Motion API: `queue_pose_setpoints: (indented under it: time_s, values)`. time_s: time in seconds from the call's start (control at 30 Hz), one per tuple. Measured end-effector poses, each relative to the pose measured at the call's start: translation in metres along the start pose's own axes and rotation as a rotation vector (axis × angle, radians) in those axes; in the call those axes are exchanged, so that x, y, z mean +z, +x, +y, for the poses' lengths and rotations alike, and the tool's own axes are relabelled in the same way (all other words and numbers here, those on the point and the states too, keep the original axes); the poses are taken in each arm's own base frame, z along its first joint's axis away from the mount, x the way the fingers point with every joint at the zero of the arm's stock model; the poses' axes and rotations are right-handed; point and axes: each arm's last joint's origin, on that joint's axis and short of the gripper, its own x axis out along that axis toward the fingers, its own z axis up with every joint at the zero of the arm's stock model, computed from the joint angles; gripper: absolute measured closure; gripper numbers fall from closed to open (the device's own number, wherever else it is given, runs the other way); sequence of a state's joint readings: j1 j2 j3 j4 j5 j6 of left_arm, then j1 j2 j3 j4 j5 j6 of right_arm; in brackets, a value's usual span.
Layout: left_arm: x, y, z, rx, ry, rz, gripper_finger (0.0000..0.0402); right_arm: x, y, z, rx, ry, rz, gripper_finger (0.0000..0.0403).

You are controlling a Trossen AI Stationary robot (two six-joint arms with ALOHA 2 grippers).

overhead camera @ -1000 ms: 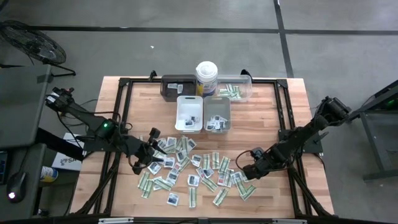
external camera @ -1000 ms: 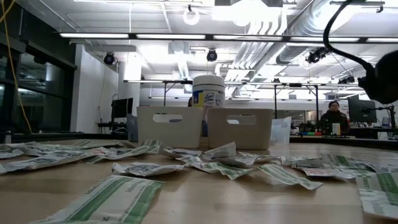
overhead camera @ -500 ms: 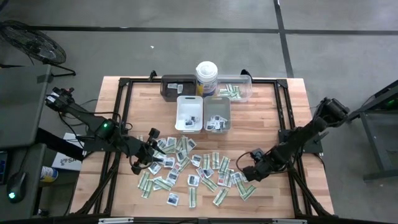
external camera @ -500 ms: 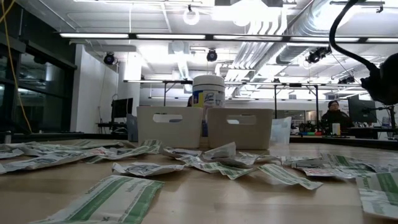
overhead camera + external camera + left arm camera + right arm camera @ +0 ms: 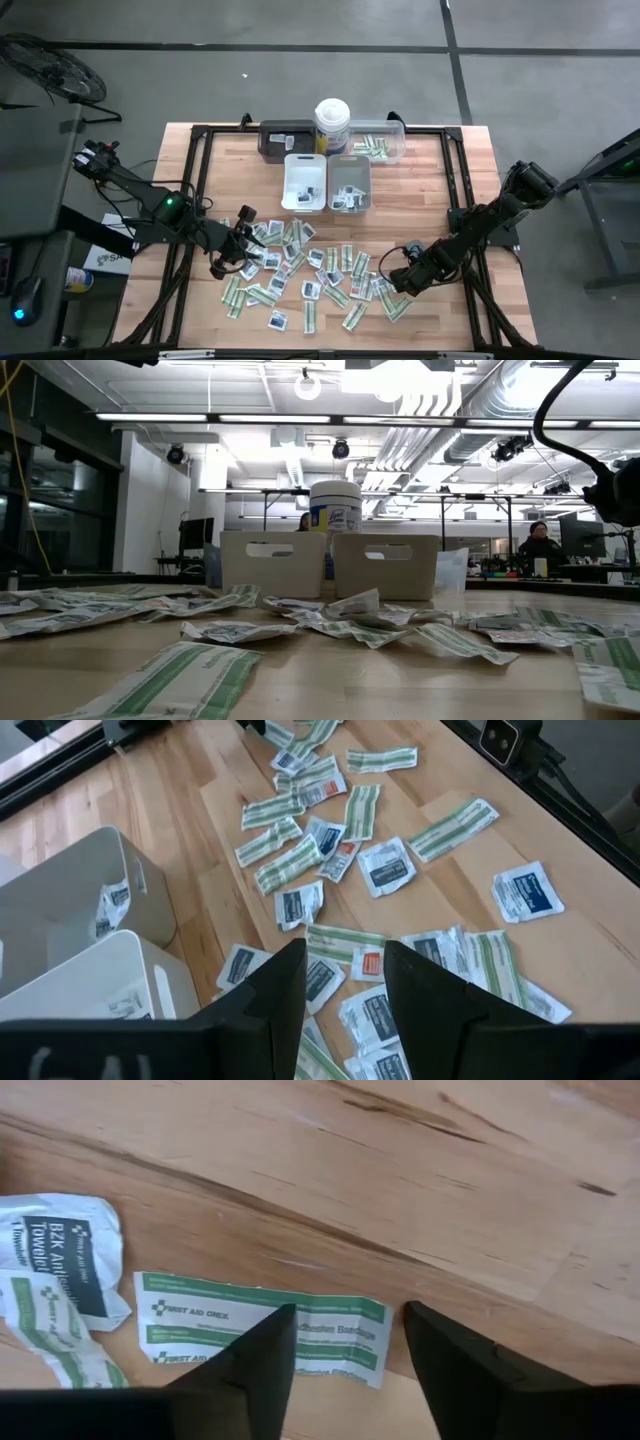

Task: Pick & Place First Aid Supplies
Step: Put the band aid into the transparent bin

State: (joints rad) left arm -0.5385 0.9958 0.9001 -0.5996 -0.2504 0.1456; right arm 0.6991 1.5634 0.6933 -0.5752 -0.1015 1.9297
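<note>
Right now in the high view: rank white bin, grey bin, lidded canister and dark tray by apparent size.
1. White bin and grey bin: look alike, no ranking between them.
2. Dark tray: partly hidden by the canister, so unsure.
3. Canister: smallest footprint seen from above.

The packets [image 5: 310, 268] are spread across the near half of the desk [image 5: 420, 190], between the two arms. Behind them, at mid-desk, two bins [image 5: 305, 183] are set side by side, almost touching. Further back, a canister [image 5: 332, 125] is placed between two trays [image 5: 283, 138]. The left gripper [image 5: 243, 243] is held over the left edge of the spread, the right gripper [image 5: 392, 281] at its right edge.
</note>
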Motion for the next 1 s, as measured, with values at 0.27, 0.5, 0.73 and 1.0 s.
queue_pose_setpoints:
  time_s: [0.27, 0.5, 0.73, 1.0]
  values:
    - [-0.001, 0.0, 0.0, 0.004, 0.001, 0.006, 0.0269, 0.0, 0.001, -0.003, -0.035, 0.007, 0.03, 0.0294]
    - [-0.001, 0.0, 0.0, 0.006, 0.0, 0.006, 0.0269, -0.001, 0.001, -0.004, -0.051, 0.031, 0.058, 0.0349]
    - [0.0, 0.0, 0.0, 0.006, -0.002, 0.003, 0.0269, -0.002, 0.001, -0.004, -0.049, 0.038, 0.06, 0.0399]
    - [0.001, 0.0, 0.002, 0.042, 0.001, -0.001, 0.0269, 0.001, -0.016, 0.001, -0.013, 0.047, -0.002, 0.0402]
